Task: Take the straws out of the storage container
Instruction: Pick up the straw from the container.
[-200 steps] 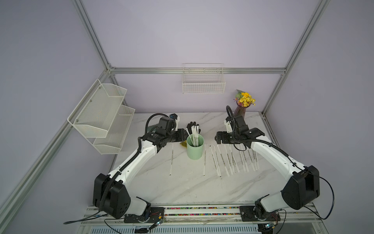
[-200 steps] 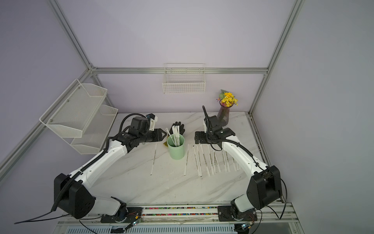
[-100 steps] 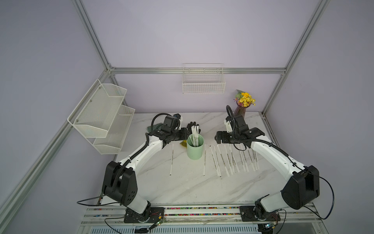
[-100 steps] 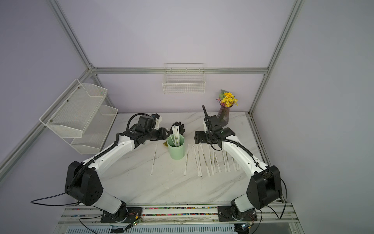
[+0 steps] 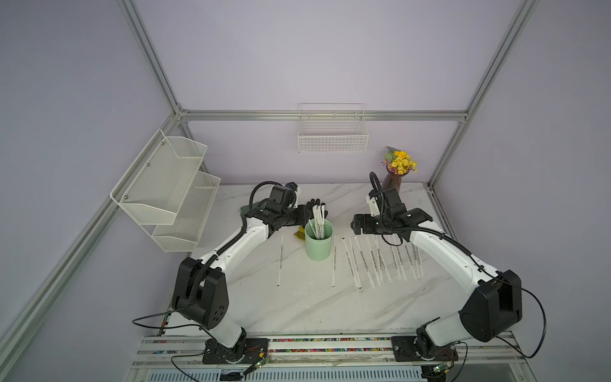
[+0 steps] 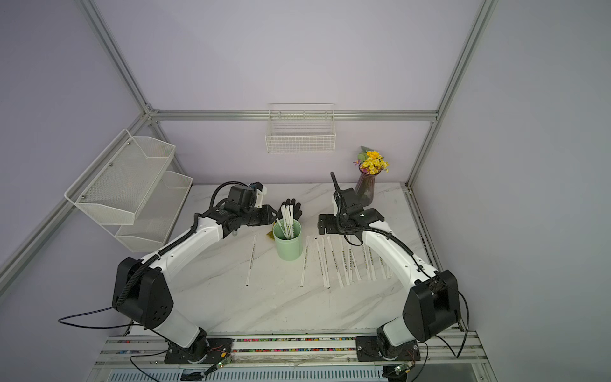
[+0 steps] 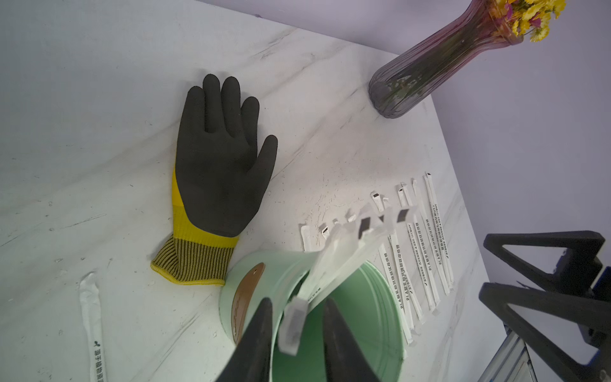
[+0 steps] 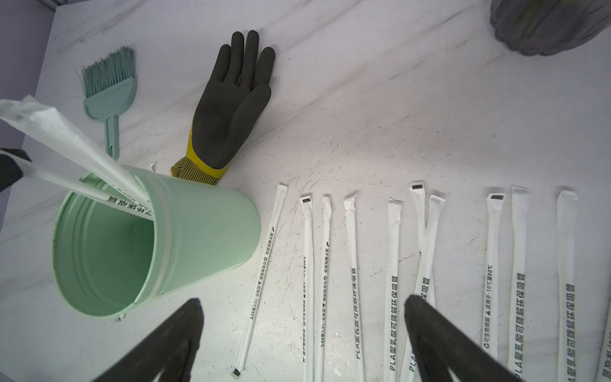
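Above the cup (image 7: 281, 268): left end effector (image 7: 296, 302) narrow, straddling one straw (image 7: 292, 325) tip.
Straw: light, bendy; we pinch near top.
Right end effector (image 8: 302, 301): wide.

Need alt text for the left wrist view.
The left gripper straddles, jaws not yet closed, the top of one wrapped straw standing in the mint-green cup. Beyond: a black-and-yellow glove flat on the marble table, a row of laid-out straws, a flower vase.

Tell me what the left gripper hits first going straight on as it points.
The wrapped straw standing between the fingers of the left gripper, above the mint-green cup; past it, probably the other leaning straws.
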